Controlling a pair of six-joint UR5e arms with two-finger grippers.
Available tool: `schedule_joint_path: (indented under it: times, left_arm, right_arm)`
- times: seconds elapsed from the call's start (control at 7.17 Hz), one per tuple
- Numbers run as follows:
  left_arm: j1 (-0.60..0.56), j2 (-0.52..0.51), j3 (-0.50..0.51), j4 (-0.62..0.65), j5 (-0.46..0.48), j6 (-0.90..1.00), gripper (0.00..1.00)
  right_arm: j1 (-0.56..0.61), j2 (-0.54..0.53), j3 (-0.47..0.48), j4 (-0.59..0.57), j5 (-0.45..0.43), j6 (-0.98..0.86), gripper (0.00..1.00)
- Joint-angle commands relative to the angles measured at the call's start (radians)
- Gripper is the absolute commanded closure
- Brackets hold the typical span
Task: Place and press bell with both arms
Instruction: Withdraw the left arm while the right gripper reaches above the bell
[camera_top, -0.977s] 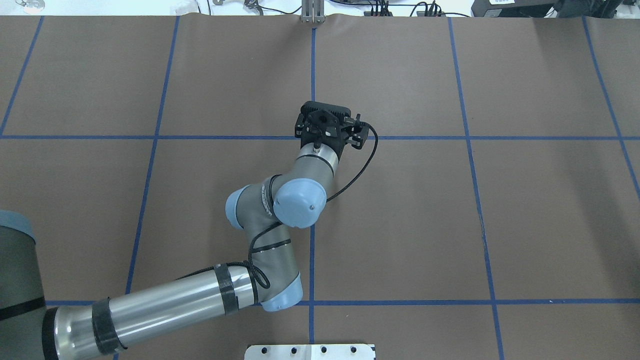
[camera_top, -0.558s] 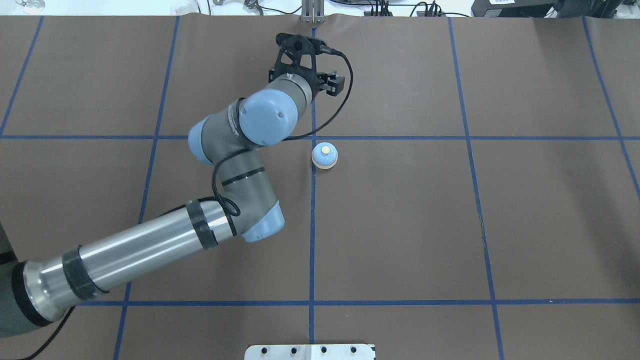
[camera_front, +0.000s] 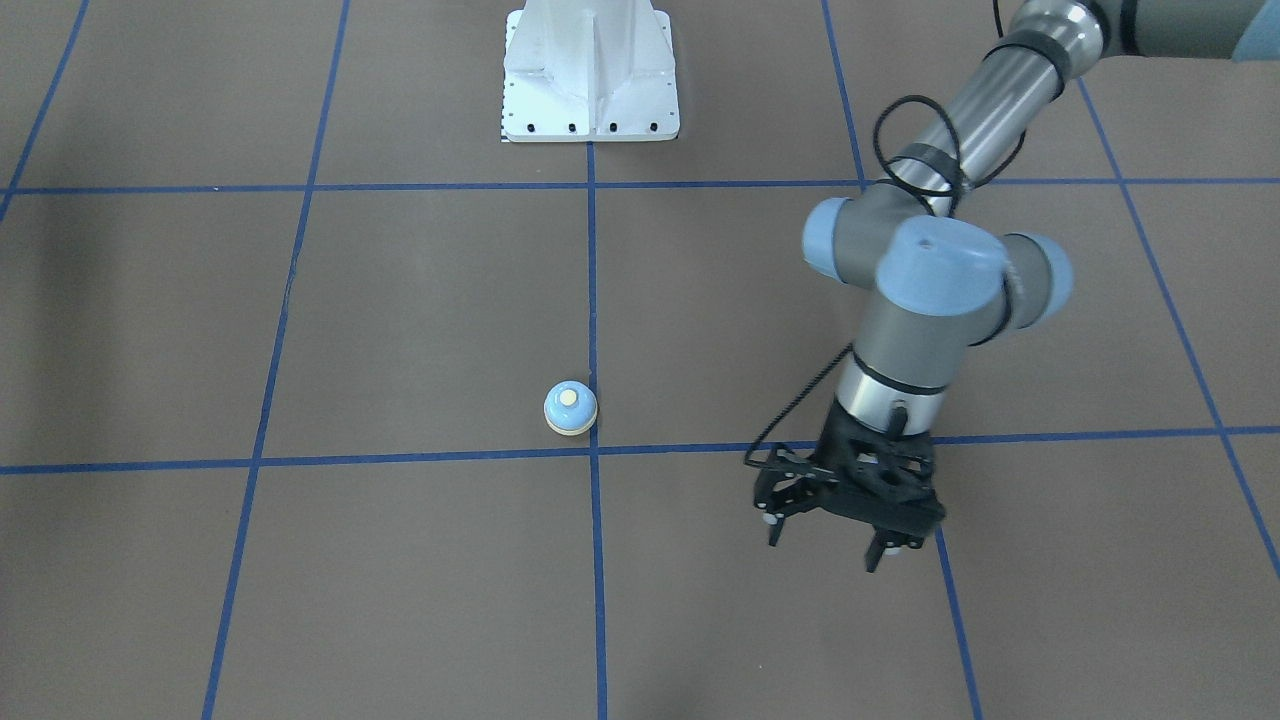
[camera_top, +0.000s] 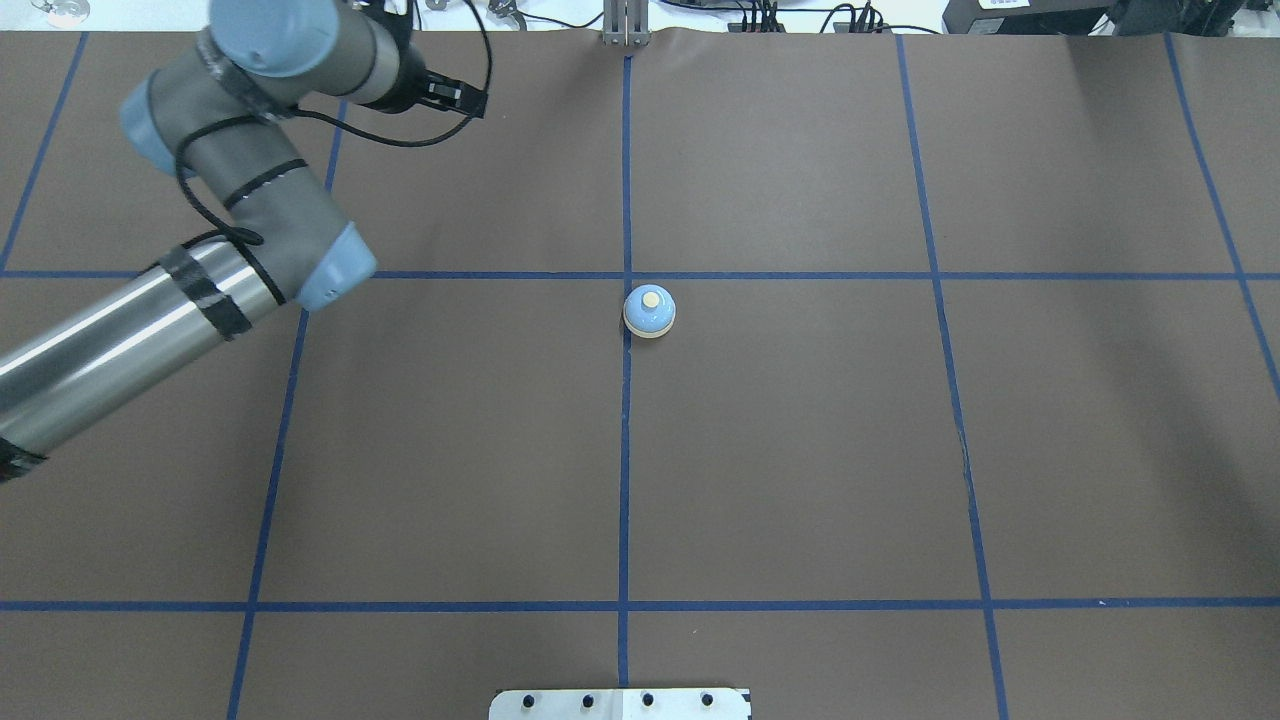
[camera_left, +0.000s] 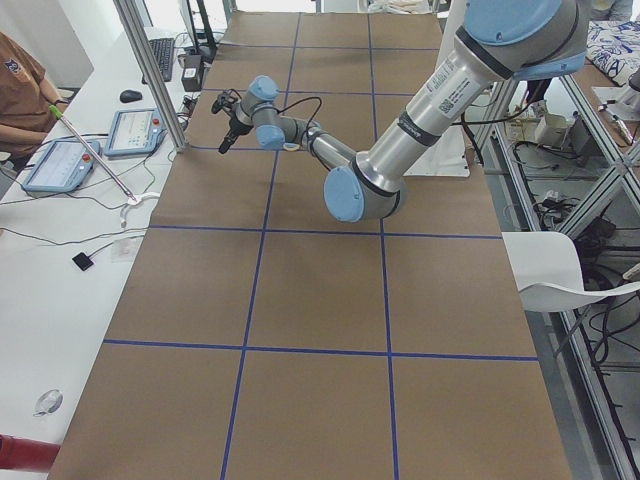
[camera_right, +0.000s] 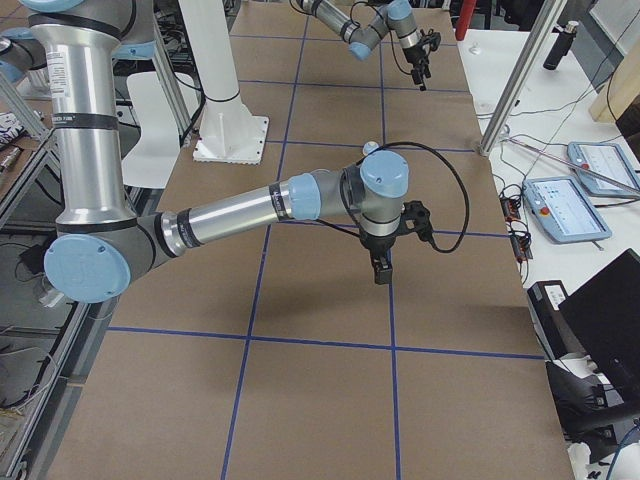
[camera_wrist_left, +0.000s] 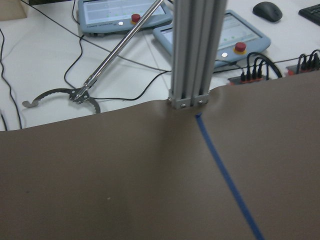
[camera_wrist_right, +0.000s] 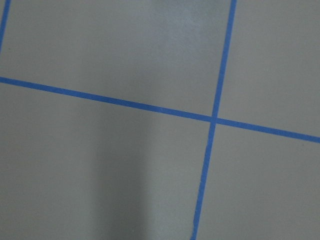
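Note:
The light-blue bell (camera_top: 649, 310) with its cream button stands upright and alone just beside the central tape crossing; it also shows in the front-facing view (camera_front: 570, 408). My left gripper (camera_front: 826, 546) is open and empty, hanging fingers-down well to the bell's side near the table's far edge. In the overhead view only the left arm (camera_top: 250, 200) shows, its gripper cut off at the top edge. My right gripper (camera_right: 381, 272) shows only in the exterior right view, hanging above the table; I cannot tell whether it is open or shut.
The white pedestal base (camera_front: 590, 75) stands at the robot's side of the table. An aluminium post (camera_wrist_left: 192, 55) rises at the far edge by the left gripper, with pendants and cables behind it. Blue tape lines grid the brown table (camera_top: 800, 450).
My left arm has swung from over the table's centre to the far left. The bell, hidden under the gripper a second ago, now stands uncovered.

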Motion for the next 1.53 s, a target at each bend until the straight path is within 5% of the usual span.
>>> schedule_joint_path:
  times: [0.0,0.42,0.56,0.7,0.98,1.26,1.4]
  left_arm:
    - [-0.141,0.144,-0.014,-0.005,-0.161,0.179,0.0]
    - [-0.233,0.29,-0.08,-0.005,-0.233,0.262,0.0]
    - [-0.25,0.348,-0.112,-0.008,-0.253,0.323,0.0]
    - [-0.276,0.402,-0.153,-0.004,-0.267,0.368,0.0]
    - [-0.364,0.46,-0.187,0.0,-0.374,0.435,0.0]
    - [-0.372,0.479,-0.194,0.0,-0.381,0.456,0.0]
    - [-0.372,0.48,-0.195,0.0,-0.381,0.456,0.0]
  right_arm:
    - [-0.164,0.204,-0.026,-0.024,0.003,0.287,0.0]
    - [-0.376,0.457,-0.026,-0.095,-0.024,0.82,0.0]
    - [-0.461,0.516,-0.029,-0.095,-0.1,0.946,0.0]
    - [-0.555,0.588,-0.069,-0.101,-0.221,1.041,0.0]
    - [-0.673,0.781,-0.249,-0.098,-0.28,1.209,0.03]
    - [-0.72,0.879,-0.374,-0.083,-0.296,1.24,0.13]
    - [-0.731,0.89,-0.431,-0.028,-0.297,1.24,0.29]
